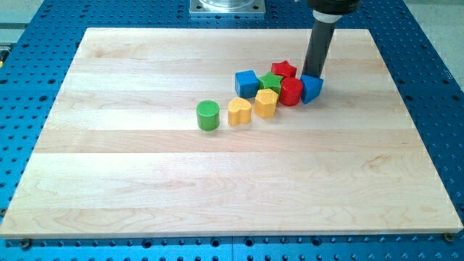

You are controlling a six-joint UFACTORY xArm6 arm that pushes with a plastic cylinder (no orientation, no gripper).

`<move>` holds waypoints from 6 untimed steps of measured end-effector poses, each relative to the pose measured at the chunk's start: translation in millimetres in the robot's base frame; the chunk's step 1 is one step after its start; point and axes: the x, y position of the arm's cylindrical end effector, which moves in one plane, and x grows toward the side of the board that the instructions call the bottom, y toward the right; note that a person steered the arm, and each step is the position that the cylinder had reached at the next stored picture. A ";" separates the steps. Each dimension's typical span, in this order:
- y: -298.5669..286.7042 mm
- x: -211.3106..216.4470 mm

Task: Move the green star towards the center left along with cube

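Note:
The green star (271, 81) sits in a tight cluster right of the board's middle, near the view's top. A blue cube (246, 83) touches it on its left. A red star (283, 69) lies just above it, a red cylinder (291, 91) to its right, and a yellow hexagonal block (266, 103) below it. A second blue block (312, 88) is at the cluster's right end. My tip (312, 75) stands at the top edge of that right blue block, to the right of the green star.
A yellow block (239, 111) and a green cylinder (208, 114) lie in a row to the lower left of the cluster. The wooden board (145, 181) rests on a blue perforated table (29, 109). The arm's base plate (227, 7) is at the view's top.

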 end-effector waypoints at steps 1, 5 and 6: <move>-83.1 24.5; -269.2 61.1; -272.8 59.3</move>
